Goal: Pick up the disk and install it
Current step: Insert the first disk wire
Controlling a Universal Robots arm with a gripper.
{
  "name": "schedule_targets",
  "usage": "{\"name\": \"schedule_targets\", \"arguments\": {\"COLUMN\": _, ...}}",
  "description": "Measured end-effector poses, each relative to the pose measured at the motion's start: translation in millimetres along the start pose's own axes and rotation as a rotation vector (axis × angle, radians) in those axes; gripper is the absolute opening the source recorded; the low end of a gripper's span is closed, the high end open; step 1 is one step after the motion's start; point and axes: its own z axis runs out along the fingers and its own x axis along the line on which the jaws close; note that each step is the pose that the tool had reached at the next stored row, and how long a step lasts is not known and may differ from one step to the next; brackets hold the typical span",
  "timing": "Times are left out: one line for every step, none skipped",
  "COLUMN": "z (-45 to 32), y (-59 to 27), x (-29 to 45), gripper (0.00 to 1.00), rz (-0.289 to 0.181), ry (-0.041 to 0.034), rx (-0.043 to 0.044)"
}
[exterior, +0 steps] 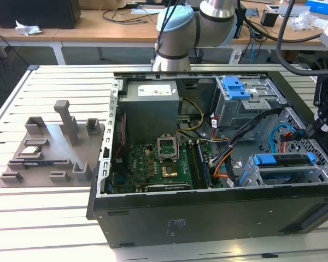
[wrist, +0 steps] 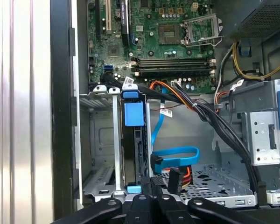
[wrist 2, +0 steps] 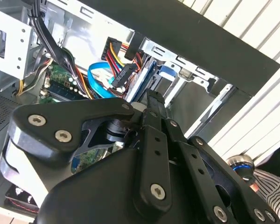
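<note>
Exterior view shows the disk (exterior: 284,161) sitting on edge in a metal cage (exterior: 262,176) inside the open computer case (exterior: 208,218), toward the exterior view's right, with its blue frame uppermost. In the first wrist view the disk (wrist: 133,116) stands slotted between the cage's rails (wrist: 115,140), a blue tab at one end. The hand (exterior: 321,126) hangs over the end of the cage nearest the exterior view's right. In both wrist views the hand (wrist: 155,181) (wrist 2: 151,98) is narrow, its tips drawn together with nothing between them; whether they touch the disk I cannot tell. A looped blue cable (wrist: 175,156) lies just beside the cage. The green circuit board (exterior: 153,164) fills the middle of the case. The case rests on a white slatted surface (exterior: 44,218), and a grey parts holder (exterior: 49,147) sits well apart, toward the exterior view's left.
</note>
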Motion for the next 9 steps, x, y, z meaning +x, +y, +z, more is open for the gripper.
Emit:
{"name": "schedule_targets", "arguments": {"z": 0.1, "y": -0.4, "x": -0.1, "gripper": 0.11, "rz": 0.000, "ry": -0.0001, "rx": 0.0000}}
{"name": "schedule_targets", "arguments": {"z": 0.1, "y": -1.0, "x": -0.2, "gripper": 0.11, "rz": 0.000, "ry": -0.0001, "rx": 0.0000}}
{"name": "schedule_targets", "arguments": {"z": 0.1, "y": -2.1, "x": -0.9, "gripper": 0.11, "rz": 0.000, "ry": 0.0002, "rx": 0.0001}}
{"name": "schedule_targets", "arguments": {"z": 0.7, "y": -2.9, "x": -3.3, "gripper": 0.11, "rz": 0.000, "ry": 0.0000, "rx": 0.0001}}
{"name": "schedule_targets", "arguments": {"z": 1.6, "y": -3.9, "x": -7.2, "gripper": 0.11, "rz": 0.000, "ry": 0.0001, "rx": 0.0000}}
{"name": "schedule_targets", "arguments": {"z": 2.6, "y": -5.2, "x": -10.2, "gripper": 0.11, "rz": 0.000, "ry": 0.0000, "rx": -0.0001}}
{"name": "schedule_targets", "arguments": {"z": 3.0, "y": -6.0, "x": -10.9, "gripper": 0.11, "rz": 0.000, "ry": -0.0001, "rx": -0.0001}}
{"name": "schedule_targets", "arguments": {"z": 2.9, "y": -6.0, "x": -10.9, "gripper": 0.11, "rz": 0.000, "ry": 0.0000, "rx": -0.0001}}
{"name": "schedule_targets", "arguments": {"z": 2.9, "y": -6.0, "x": -10.9, "gripper": 0.11, "rz": 0.000, "ry": 0.0000, "rx": 0.0000}}
